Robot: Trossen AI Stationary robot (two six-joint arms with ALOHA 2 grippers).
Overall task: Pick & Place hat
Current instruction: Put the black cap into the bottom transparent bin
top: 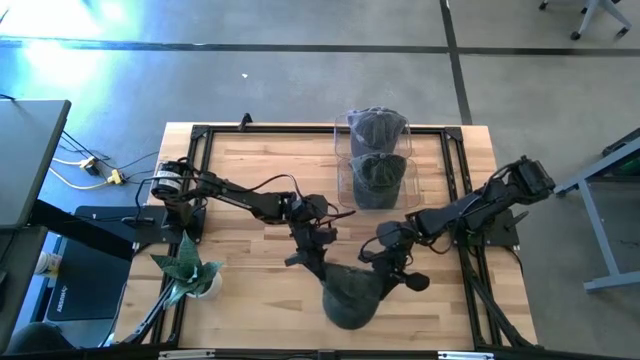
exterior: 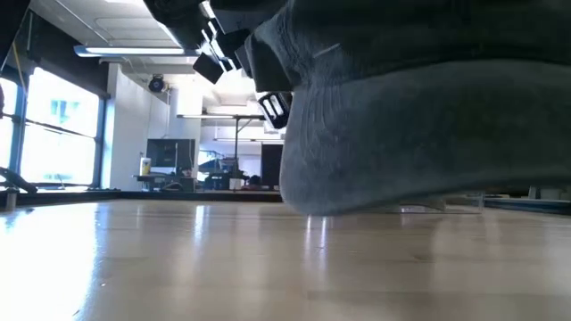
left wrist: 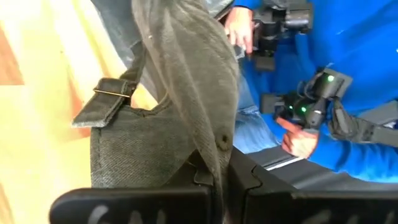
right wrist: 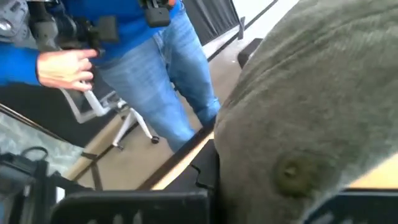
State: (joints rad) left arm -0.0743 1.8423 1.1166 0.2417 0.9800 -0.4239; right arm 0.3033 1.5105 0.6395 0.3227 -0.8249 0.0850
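Observation:
A dark grey-green cap [top: 350, 295] sits near the table's near edge, between my two grippers. It fills the right of the low view [exterior: 419, 134], its underside at about table height. My left gripper [top: 313, 262] is on its left side, shut on it. My right gripper [top: 392, 266] is on its right side, shut on it. In the left wrist view the cap's back strap with a metal buckle [left wrist: 102, 99] hangs free. Two more caps [top: 377, 150] stand in a clear bin at the far edge. My left gripper pinches a fold of the cap's crown [left wrist: 214, 149] near an eyelet, between its two fingers, reaching in from the table's left side. Whether the cap rests on the table, I cannot tell. My right gripper holds the cap's crown cloth [right wrist: 273, 180] between its fingers, reaching in from the table's right side. The cloth bulges over the fingers and hides the place of contact.
A clear bin [top: 343, 140] with the two caps stands at the far middle. A potted plant [top: 188, 270] is at the near left. Black frame rails [top: 300, 128] run round the wooden top. A person in a blue top [left wrist: 348, 37] stands at the table's near side.

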